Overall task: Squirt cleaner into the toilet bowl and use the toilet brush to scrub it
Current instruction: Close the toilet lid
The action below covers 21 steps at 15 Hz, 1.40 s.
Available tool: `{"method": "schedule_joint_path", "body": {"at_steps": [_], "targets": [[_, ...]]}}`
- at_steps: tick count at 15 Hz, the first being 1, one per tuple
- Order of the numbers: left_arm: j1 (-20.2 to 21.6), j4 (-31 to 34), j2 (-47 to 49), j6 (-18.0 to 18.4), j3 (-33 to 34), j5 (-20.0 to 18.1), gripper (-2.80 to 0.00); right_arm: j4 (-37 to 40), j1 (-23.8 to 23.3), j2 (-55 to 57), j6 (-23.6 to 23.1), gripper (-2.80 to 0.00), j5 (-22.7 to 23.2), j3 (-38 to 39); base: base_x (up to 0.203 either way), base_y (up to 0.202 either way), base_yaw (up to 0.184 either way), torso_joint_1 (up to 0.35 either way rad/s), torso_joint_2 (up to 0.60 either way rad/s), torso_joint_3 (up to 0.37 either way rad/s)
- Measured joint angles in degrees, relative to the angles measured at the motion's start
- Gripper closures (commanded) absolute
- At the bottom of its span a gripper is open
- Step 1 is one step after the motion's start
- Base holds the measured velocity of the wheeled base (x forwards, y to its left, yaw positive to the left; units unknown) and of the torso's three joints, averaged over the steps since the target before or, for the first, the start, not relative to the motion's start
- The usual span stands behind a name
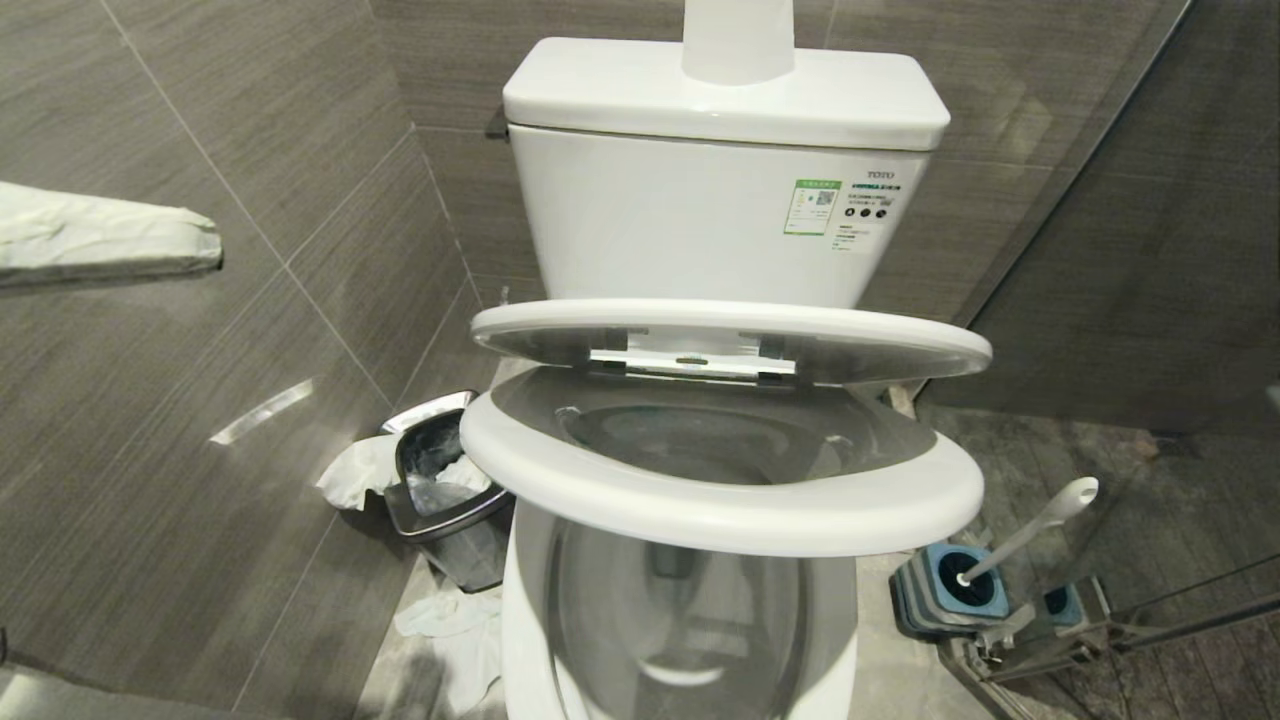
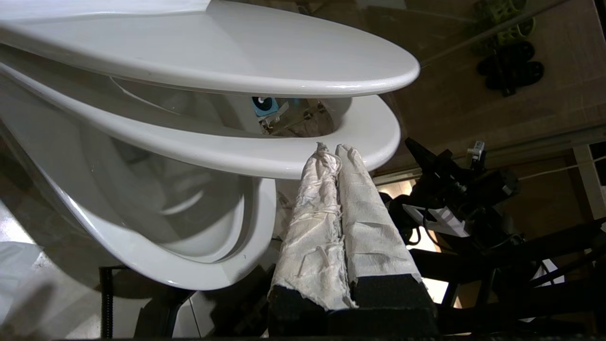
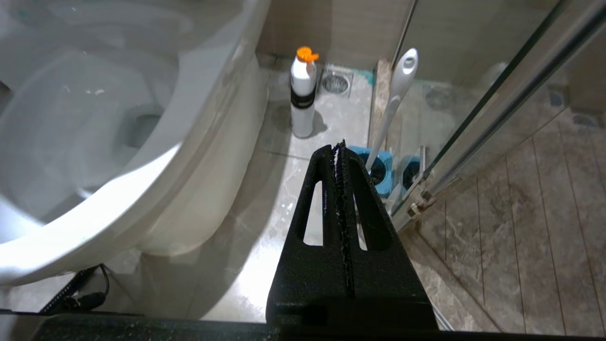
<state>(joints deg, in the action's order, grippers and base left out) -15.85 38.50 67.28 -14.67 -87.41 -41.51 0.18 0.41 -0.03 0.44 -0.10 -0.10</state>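
Observation:
The white toilet bowl (image 1: 525,600) stands in the middle, with its seat (image 1: 720,510) and lid (image 1: 730,335) both half raised. My left gripper (image 1: 205,245), its fingers wrapped in white paper, is shut and empty, off to the toilet's left. In the left wrist view the left gripper (image 2: 331,148) lines up with the seat's (image 2: 213,151) front edge; whether they touch I cannot tell. The toilet brush (image 1: 1030,530) leans in its blue holder (image 1: 945,590) on the floor at right. The cleaner bottle (image 3: 303,94), white with an orange cap, stands beside the bowl (image 3: 189,142). My right gripper (image 3: 338,144) is shut and empty above the floor.
A steel bin (image 1: 440,490) with tissue hanging out sits left of the toilet, and more tissue (image 1: 450,620) lies on the floor. A glass partition (image 3: 473,118) runs right behind the brush (image 3: 400,90). A floor drain (image 3: 335,83) is near the bottle. A white object (image 1: 738,40) rests on the tank.

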Motion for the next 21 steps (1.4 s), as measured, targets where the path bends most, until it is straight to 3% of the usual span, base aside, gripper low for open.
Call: {"method": "schedule_joint_path", "body": {"at_steps": [8,10,11,14,15,21], "targets": [[-1.05,0.09,0.42,0.09,-0.22,-0.16,0.00,0.00,0.00,-0.02,-0.02,0.00,-0.01,0.00,0.000,0.000,0.000,0.003,0.00,0.070],[-2.30,0.22,1.68,1.68,-0.53,0.64,0.00,0.02,0.00,0.01,0.00,0.00,0.00,0.00,0.000,0.000,0.000,0.000,0.00,0.000],[-2.94,0.20,2.71,3.97,-1.10,2.11,0.00,0.00,0.00,-0.02,0.00,0.00,0.00,0.00,0.000,0.000,0.000,0.000,0.00,0.000],[-6.19,-0.96,7.94,16.13,-3.46,10.63,0.00,0.00,0.00,-0.02,0.02,0.00,0.02,0.00,0.000,0.000,0.000,0.000,0.00,0.000],[-7.49,-2.45,10.06,18.64,-4.50,12.98,0.00,-0.02,0.00,-0.02,0.02,0.00,0.00,0.00,0.000,0.000,0.000,0.000,0.00,0.000],[-11.41,-13.80,21.94,21.66,-6.26,22.77,0.00,0.00,0.00,-0.01,0.00,0.00,0.00,0.00,0.000,0.000,0.000,0.000,0.00,0.000]]}}
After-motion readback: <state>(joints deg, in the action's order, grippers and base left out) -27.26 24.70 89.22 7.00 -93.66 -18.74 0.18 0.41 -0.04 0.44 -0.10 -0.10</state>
